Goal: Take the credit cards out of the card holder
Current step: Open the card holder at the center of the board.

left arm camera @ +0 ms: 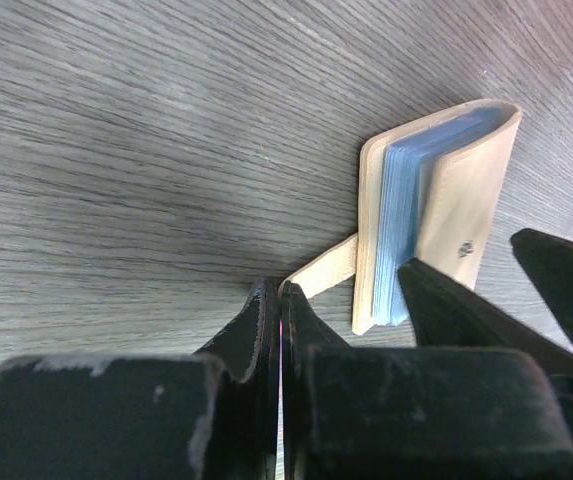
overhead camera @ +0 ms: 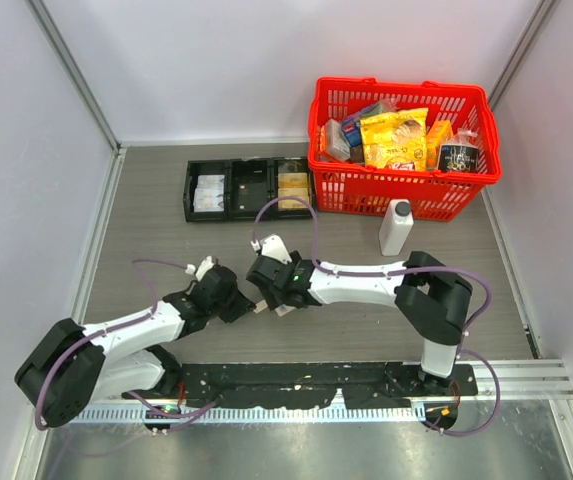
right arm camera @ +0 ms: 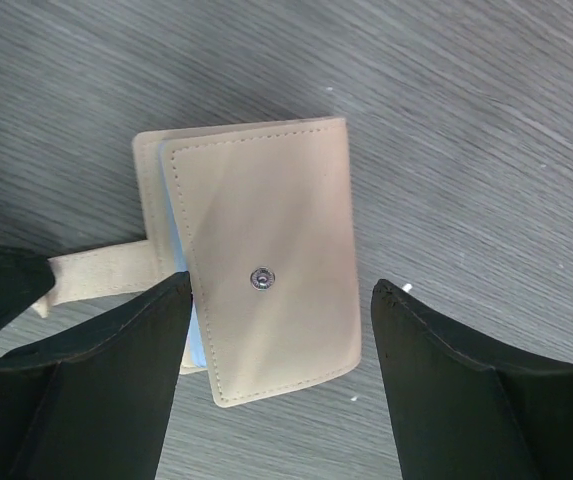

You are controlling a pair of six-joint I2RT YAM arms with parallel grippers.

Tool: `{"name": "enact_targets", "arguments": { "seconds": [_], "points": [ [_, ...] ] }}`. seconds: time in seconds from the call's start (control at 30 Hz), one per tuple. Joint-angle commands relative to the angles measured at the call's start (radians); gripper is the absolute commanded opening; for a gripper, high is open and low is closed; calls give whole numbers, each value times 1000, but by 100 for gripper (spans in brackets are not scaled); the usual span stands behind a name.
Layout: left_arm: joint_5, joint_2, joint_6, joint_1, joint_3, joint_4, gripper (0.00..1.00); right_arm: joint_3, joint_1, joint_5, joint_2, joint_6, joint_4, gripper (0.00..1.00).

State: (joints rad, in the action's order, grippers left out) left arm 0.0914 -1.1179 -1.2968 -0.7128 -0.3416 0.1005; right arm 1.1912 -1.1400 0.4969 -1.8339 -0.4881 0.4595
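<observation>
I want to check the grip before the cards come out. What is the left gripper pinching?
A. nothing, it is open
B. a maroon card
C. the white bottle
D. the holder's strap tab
D: in the left wrist view the left gripper is shut on the tan tab that sticks out of the holder.

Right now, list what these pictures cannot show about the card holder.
Credit cards: none seen in any view; the card holder's covers and blue sleeves would hide them.
Snap tab end: left wrist view, lost inside the shut left pincer.
Holder's corner: right wrist view, behind the right pincer's finger.
Holder, top view: mostly under both pincers.
</observation>
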Motion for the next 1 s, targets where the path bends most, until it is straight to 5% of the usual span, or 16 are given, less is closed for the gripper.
{"name": "enact_targets", "arguments": {
  "seconds": [0.0,0.27,0.47,0.7,0.97],
  "points": [
    [-10,-34,51,3,0,145,0,-33,55,19,103,-4,11,75],
    [-13,-69,86,3,-31,185,0,-153,178,-121,220,-30,-53,67],
    [5,-68,129,12,-66,234,0,-277,267,-210,256,-70,-134,43],
    [10,-86,218,98,-143,292,1,-338,273,-268,219,-127,-194,38],
    [70,-33,292,115,-318,479,43,-367,272,-287,225,-219,-240,37]
  ]
}}
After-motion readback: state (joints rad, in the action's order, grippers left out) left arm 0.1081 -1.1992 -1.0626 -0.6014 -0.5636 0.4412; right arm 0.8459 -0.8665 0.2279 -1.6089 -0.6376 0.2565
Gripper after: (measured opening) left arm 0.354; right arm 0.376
